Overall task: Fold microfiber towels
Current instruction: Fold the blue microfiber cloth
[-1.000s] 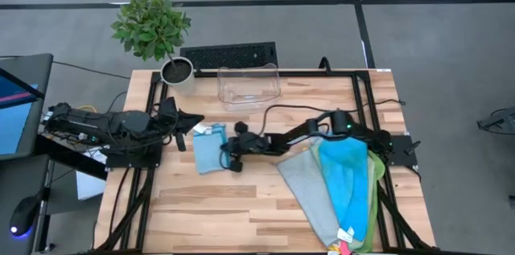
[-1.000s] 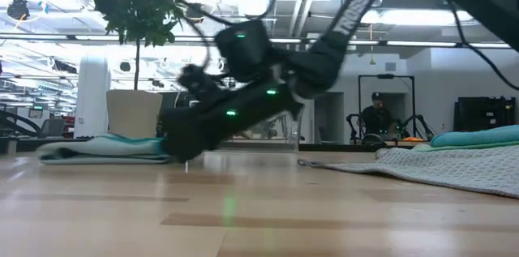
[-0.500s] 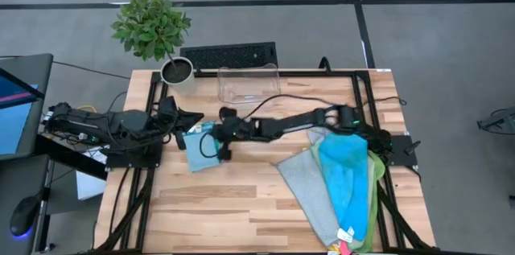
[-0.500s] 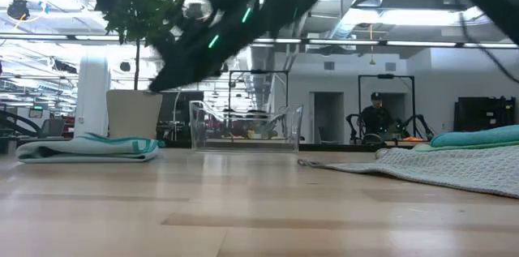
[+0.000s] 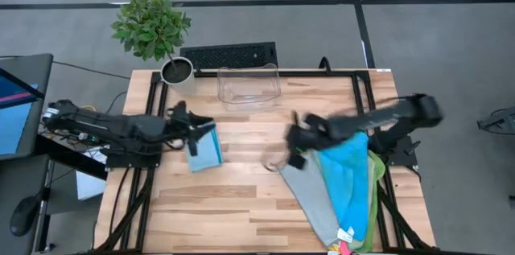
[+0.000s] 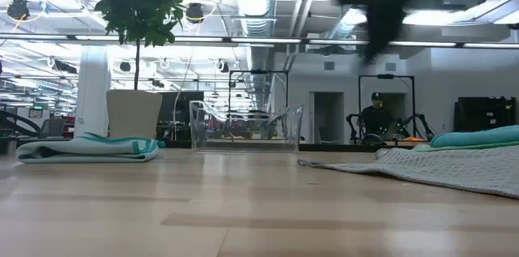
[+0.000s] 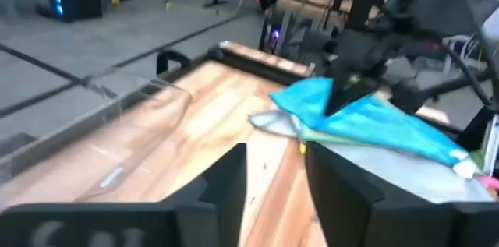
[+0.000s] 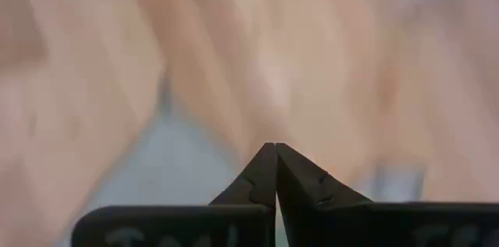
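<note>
One folded blue towel (image 5: 206,149); unfolded pile (image 5: 342,183) right.

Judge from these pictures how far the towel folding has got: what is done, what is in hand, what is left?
Done: one folded light blue towel lies at the table's left, beside the left gripper, whose fingers are parted with nothing between them. In hand: nothing is held; the right gripper, shut and empty, hangs over the pile's far left corner. Left: the grey towel, teal towel and green towel lie unfolded.
</note>
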